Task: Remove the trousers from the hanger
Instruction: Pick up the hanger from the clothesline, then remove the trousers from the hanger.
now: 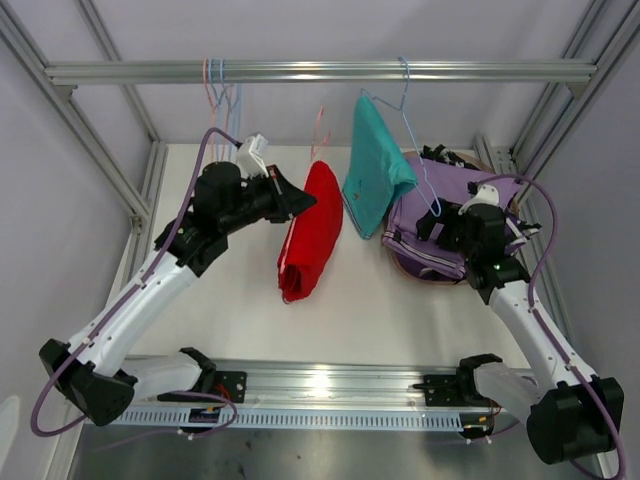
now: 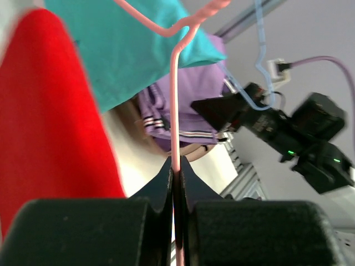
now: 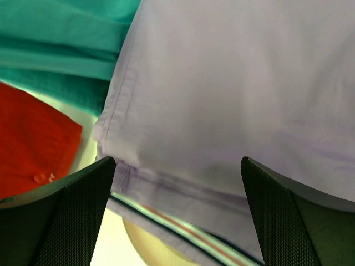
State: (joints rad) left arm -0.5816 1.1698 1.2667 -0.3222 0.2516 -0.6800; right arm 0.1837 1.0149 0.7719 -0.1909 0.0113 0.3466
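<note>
Red trousers (image 1: 310,235) hang from a thin pink hanger (image 1: 321,135) over the middle of the table. My left gripper (image 1: 303,203) is shut on the wire of the pink hanger (image 2: 175,100), right beside the red trousers (image 2: 50,122). Teal trousers (image 1: 372,175) hang on a blue hanger (image 1: 412,110) hooked on the top rail. Lilac trousers (image 1: 450,215) lie on a pile at the right. My right gripper (image 3: 177,162) is open just above the lilac trousers (image 3: 238,83), with nothing between its fingers (image 3: 72,216).
Several empty hangers (image 1: 216,85) hang on the rail (image 1: 320,71) at the far left. The pile sits in a tan basket (image 3: 147,249) at the right, against the frame posts. A striped hem (image 3: 183,227) shows under the lilac cloth.
</note>
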